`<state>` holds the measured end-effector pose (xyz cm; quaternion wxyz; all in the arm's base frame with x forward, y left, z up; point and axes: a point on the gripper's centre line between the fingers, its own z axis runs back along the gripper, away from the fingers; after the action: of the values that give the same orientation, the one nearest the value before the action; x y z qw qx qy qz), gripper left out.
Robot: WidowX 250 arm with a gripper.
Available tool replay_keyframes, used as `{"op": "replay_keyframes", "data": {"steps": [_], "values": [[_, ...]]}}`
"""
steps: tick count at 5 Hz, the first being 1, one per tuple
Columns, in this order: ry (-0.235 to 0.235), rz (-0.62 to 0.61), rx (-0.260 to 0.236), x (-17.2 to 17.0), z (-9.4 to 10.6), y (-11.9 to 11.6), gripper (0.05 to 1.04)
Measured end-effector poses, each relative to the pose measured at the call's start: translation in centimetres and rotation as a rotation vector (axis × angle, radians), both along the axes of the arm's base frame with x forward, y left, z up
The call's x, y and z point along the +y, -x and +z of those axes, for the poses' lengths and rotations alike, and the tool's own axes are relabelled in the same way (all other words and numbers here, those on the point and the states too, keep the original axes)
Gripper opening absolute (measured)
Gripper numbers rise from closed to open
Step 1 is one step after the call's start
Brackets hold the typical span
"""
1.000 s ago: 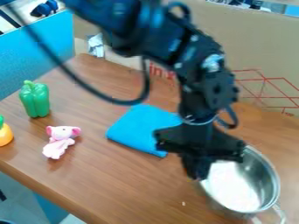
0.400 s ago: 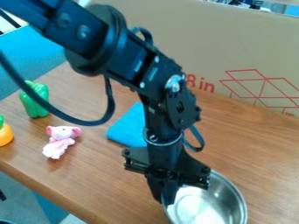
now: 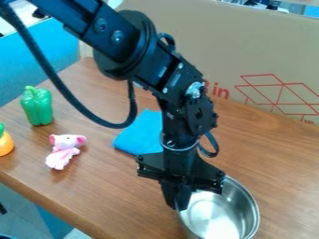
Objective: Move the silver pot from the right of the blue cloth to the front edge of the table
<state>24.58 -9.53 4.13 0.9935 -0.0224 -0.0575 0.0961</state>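
The black gripper point(image 3: 179, 205) hangs down at the left rim of a shiny metal pot point(image 3: 242, 201), near the bottom of the view, shut on that rim. The pot's lower edge is cut off by the view's bottom. Behind the gripper, a folded blue cloth point(image 3: 138, 136) lies on the table, its right part hidden by the arm.
On the wooden table point(image 3: 112, 196) at the left are a green pepper point(image 3: 37, 106), a pink toy elephant point(image 3: 61, 151) and an orange toy point(image 3: 5, 141). A large cardboard panel point(image 3: 187, 28) stands along the back.
Gripper and pot have moved together toward the lower left, then slightly back up. More of the cloth was visible earlier. The pepper, elephant and orange toy stay put.
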Motion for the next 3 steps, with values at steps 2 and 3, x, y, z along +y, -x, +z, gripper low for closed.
{"op": "replay_keyframes", "data": {"steps": [2,3], "values": [[-0.006,0.007,0.041,-0.59,-0.37,-0.58,0.117],[-0.024,-0.029,0.113,-0.62,-0.04,-0.10,0.311]]}}
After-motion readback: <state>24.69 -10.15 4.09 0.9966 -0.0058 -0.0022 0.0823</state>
